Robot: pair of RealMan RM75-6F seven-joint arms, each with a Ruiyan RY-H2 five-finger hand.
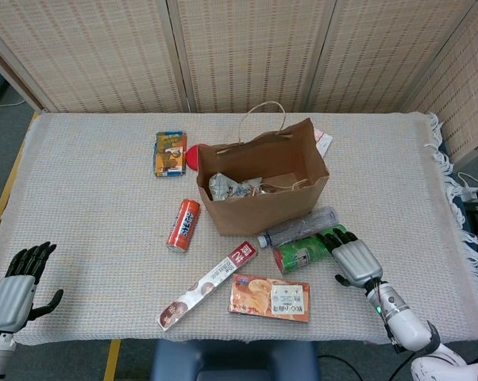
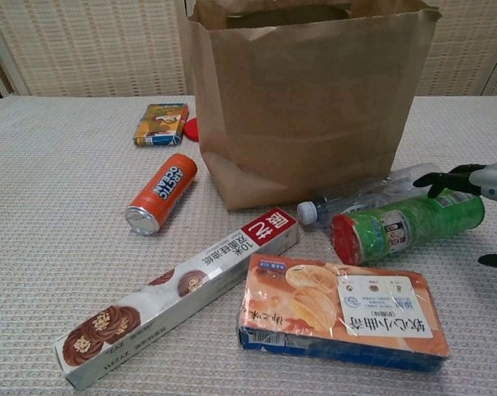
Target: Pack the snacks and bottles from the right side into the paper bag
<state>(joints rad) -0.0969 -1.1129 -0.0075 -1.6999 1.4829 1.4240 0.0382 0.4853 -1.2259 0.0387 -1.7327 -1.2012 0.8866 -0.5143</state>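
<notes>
The brown paper bag stands open mid-table with a silver snack pouch inside. In front of it to the right lie a clear water bottle and a green can with a red lid. My right hand is at the can's far end: its fingers lie over the top and the thumb is spread below, apart from the can. My left hand hangs open over the table's front left corner.
An orange biscuit pack and a long cookie box lie near the front edge. An orange can lies left of the bag. A blue-yellow box and a red lid sit behind.
</notes>
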